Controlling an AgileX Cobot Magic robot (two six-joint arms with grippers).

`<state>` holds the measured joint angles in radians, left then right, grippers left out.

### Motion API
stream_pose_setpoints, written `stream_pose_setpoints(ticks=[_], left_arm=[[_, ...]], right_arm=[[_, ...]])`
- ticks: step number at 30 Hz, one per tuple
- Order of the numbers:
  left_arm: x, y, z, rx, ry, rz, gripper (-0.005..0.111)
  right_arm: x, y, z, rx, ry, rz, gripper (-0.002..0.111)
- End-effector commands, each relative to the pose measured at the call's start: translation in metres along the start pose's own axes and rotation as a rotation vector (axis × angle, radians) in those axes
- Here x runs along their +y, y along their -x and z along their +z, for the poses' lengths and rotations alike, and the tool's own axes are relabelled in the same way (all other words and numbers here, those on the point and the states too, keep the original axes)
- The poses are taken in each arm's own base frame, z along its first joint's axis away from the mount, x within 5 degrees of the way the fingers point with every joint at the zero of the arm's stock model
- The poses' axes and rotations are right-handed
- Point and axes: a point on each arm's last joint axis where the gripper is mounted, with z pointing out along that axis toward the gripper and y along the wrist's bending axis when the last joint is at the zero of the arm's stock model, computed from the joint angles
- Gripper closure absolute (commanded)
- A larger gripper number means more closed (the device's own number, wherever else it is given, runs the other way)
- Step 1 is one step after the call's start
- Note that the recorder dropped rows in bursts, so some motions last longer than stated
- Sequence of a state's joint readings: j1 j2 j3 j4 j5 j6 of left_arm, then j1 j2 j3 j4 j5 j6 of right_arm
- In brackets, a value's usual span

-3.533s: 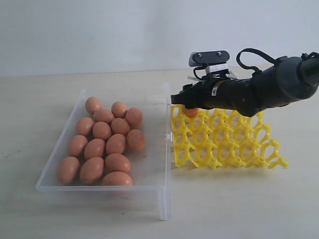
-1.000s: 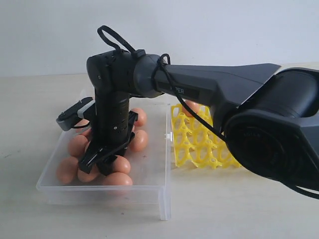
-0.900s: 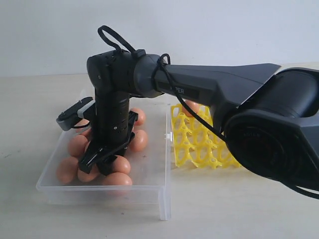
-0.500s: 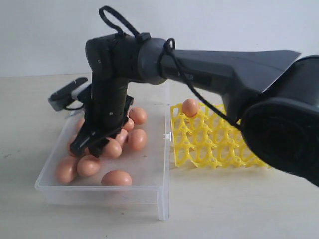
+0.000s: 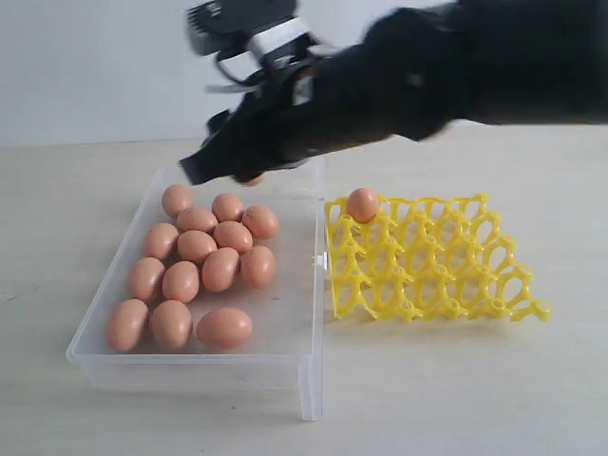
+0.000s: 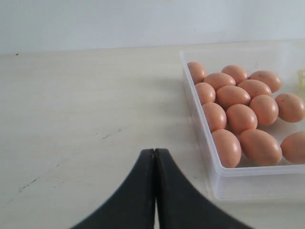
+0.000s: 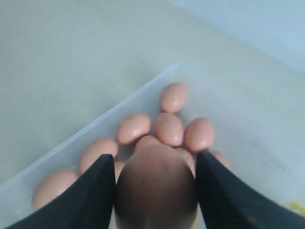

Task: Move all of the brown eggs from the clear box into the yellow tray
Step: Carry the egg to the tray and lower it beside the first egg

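Right claw (image 7: pixel 155 191), motion-blurred in the exterior view, hangs above the clear box (image 5: pixel 190 370), its fingers (image 7: pixel 93 191) spread around one brown egg (image 7: pixel 155 183) whose lower end is cut off. Other brown eggs (image 5: pixel 197 246) cluster in the box. One egg (image 5: pixel 362 204) sits in a far corner cup of the yellow tray (image 5: pixel 339 285). Left claw (image 6: pixel 155 155) is pressed shut, empty, over bare tabletop (image 6: pixel 71 119) beside the box.
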<state>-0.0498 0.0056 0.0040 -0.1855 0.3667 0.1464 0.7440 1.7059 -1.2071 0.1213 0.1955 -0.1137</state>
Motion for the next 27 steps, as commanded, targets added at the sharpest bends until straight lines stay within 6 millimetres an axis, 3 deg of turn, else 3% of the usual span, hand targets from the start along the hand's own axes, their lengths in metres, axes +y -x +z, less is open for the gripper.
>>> stream_pose_setpoints(ticks=[1, 4, 5, 10, 13, 21, 27], left_arm=[[0.000, 0.002, -0.001, -0.019, 0.002, -0.002, 0.107], [0.000, 0.002, -0.001, -0.019, 0.002, -0.002, 0.107], [0.000, 0.002, -0.001, -0.019, 0.002, -0.002, 0.107], [0.000, 0.002, -0.001, -0.019, 0.002, -0.002, 0.107], [0.000, 0.002, -0.001, -0.019, 0.002, -0.002, 0.107], [0.000, 0.002, -0.001, -0.019, 0.002, -0.002, 0.107], [0.000, 0.002, -0.001, -0.019, 0.002, -0.002, 0.107]], right_arm=[[-0.042, -0.021, -0.049, -0.317, -0.132, 0.165, 0.108], [-0.075, -0.044, -0.060, -0.363, -0.231, 0.269, 0.108], [-0.095, -0.058, -0.058, -0.330, -0.282, 0.285, 0.108], [-0.146, -0.084, -0.025, -0.261, -0.343, 0.407, 0.108], [-0.154, -0.093, -0.005, -0.162, -0.346, 0.444, 0.108], [-0.174, -0.084, 0.036, -0.095, -0.356, 0.448, 0.108], [-0.183, -0.104, 0.058, -0.042, -0.363, 0.478, 0.108]])
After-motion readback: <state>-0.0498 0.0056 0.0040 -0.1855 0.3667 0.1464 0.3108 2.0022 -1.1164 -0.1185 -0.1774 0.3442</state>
